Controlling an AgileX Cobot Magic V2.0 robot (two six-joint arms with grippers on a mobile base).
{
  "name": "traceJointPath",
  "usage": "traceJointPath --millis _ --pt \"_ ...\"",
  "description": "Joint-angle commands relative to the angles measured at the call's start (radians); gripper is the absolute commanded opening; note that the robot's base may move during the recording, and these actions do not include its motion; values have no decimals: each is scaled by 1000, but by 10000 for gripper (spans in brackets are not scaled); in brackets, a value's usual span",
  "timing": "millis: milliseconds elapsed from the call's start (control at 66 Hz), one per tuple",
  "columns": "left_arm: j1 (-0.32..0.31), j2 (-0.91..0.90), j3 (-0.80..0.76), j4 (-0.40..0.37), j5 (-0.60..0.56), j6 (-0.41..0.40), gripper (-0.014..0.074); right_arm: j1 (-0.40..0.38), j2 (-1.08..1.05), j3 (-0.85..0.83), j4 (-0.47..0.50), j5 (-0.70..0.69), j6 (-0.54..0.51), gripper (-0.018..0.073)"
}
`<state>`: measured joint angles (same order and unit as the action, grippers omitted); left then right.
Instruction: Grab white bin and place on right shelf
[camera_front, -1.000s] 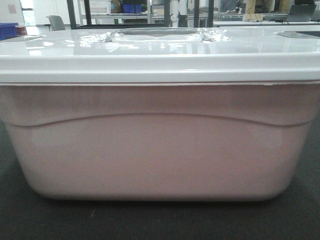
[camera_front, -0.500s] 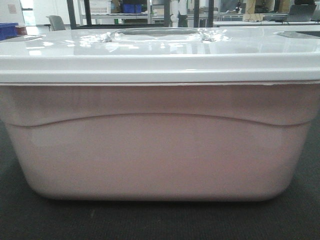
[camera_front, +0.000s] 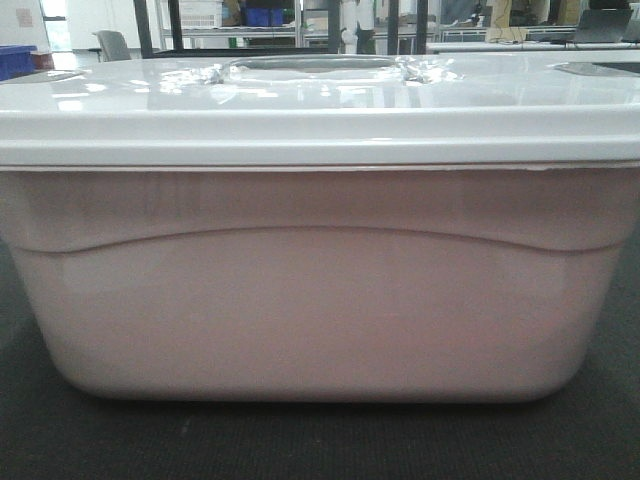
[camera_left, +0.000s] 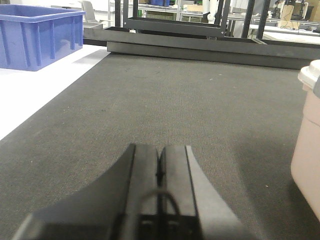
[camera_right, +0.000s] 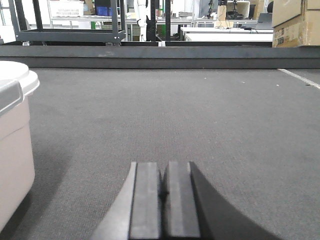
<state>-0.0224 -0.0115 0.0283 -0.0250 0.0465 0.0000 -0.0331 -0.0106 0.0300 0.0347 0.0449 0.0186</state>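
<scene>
Filling nearly the whole front view, the bin (camera_front: 320, 300) sat on the dark mat (camera_front: 320, 445) with its glossy lid (camera_front: 320, 110) on, across the top of the frame.

Left wrist view: the bin's end wall showed at the far right edge. The left gripper (camera_left: 160, 150) was at bottom centre, fingers pressed together with nothing between them, low over the mat and apart from the bin. A blue crate (camera_left: 37, 35) stood at upper left.

Right wrist view: the bin showed at the far left edge. The right gripper (camera_right: 162, 170) was at bottom centre, likewise closed flat and empty, clear of the bin.

Risks, as judged:
- The walls were smooth and rounded, so a two-sided squeeze could slide upward and drop the bin.
- Unequal pressure or uneven lift between the arms could tip it.
- Hooking under the lid rim might pop the lid off; how firmly it was seated could not be told.
- The bin blocked the front view, and the shelf appeared in no view, so the carry would run half-blind.
</scene>
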Motion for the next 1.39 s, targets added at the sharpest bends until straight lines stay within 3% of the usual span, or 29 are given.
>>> traceJointPath --millis 0,379,651,969,1212,1378 --pt "-6 -11 -28 0 -95 0 -117 -4 -18 -27 -4 -37 -3 76" --pt "-6 132 -328 5 80 0 -117 -4 95 -383 -4 311 -3 76" --pt "-6 411 -660 5 444 0 -117 -4 373 -649 -4 387 -3 76" --pt "-6 752 -983 3 744 12 -117 -4 790 -944 -4 776 -3 76" --pt "-6 978 -1111 3 991 12 -117 -4 1052 -1105 -4 1037 -3 76" --pt "-6 1097 -1115 -1 1016 12 -117 -4 1153 -1123 -2 1081 -3 76"
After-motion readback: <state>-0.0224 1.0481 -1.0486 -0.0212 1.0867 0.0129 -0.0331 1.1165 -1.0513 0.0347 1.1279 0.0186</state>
